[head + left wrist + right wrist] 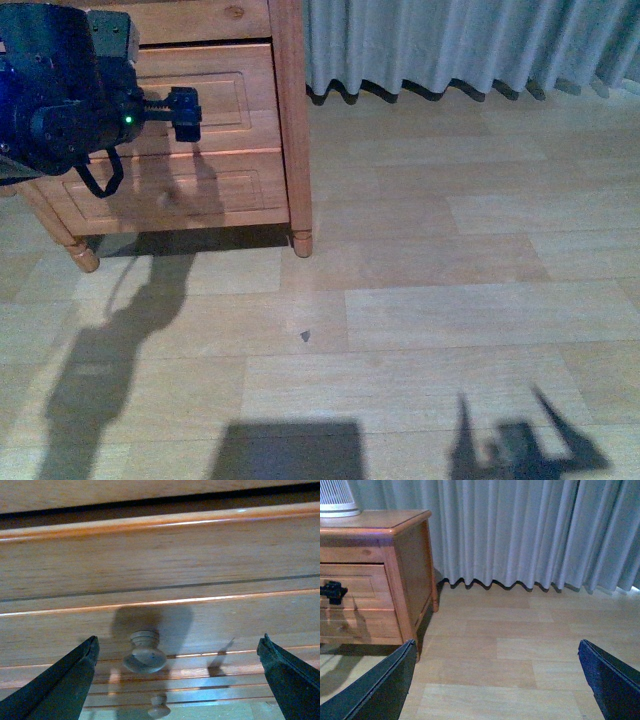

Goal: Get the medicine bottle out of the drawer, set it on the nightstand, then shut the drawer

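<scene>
Two grippers both have their fingers spread wide and hold nothing. The left gripper (185,112) hovers right at the front of the middle drawer (235,85) of the nightstand (290,130), with the round knob (145,653) between its fingers, touching neither. The drawer appears pushed in, and the right gripper (497,642) hangs well apart above the wooden floor (520,630), near a grey curtain (520,530).
</scene>
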